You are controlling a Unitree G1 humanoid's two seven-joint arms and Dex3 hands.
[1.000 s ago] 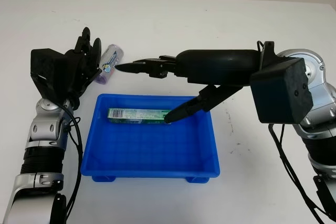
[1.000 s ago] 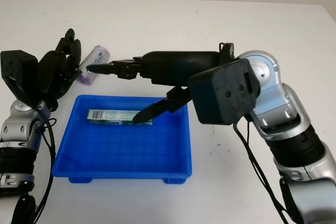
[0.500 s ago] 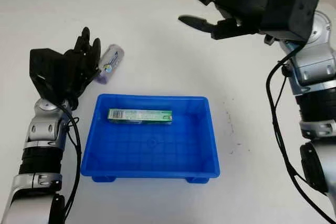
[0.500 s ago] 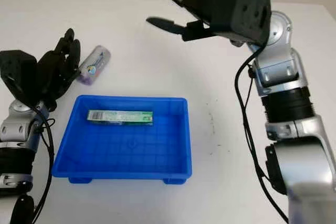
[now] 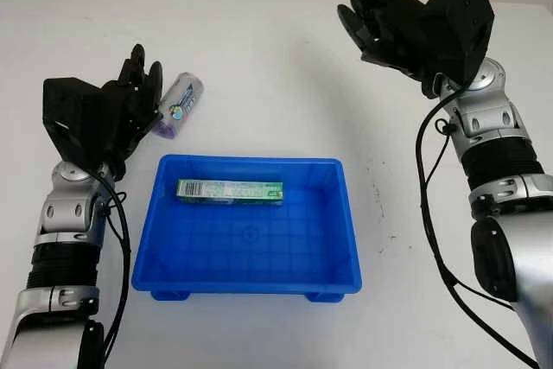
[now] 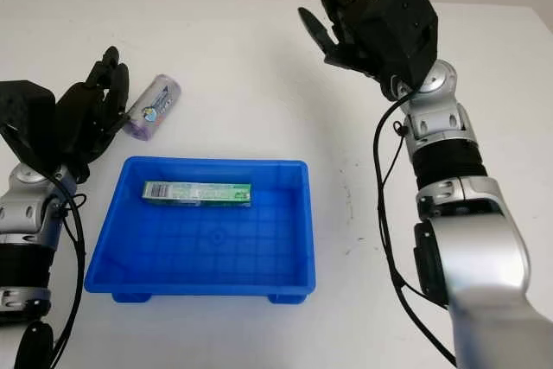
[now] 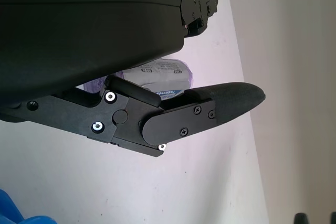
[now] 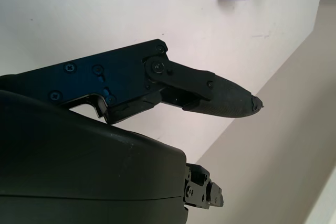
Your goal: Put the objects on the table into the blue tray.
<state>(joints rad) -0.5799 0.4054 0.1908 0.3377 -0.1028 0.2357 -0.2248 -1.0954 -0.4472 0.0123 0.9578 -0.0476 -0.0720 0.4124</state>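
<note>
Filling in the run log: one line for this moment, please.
green rectangular box: in blue plastic tray | purple cylindrical bottle: on table beside open left hand | right hand: open, raised far right

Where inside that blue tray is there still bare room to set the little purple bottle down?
Most of the blue tray is free: the whole floor from the green box, which lies along the far wall, to the near rim. The crowded spot is outside, where the purple bottle lies right beside the left hand. The open right hand is raised over the table's far side.
</note>
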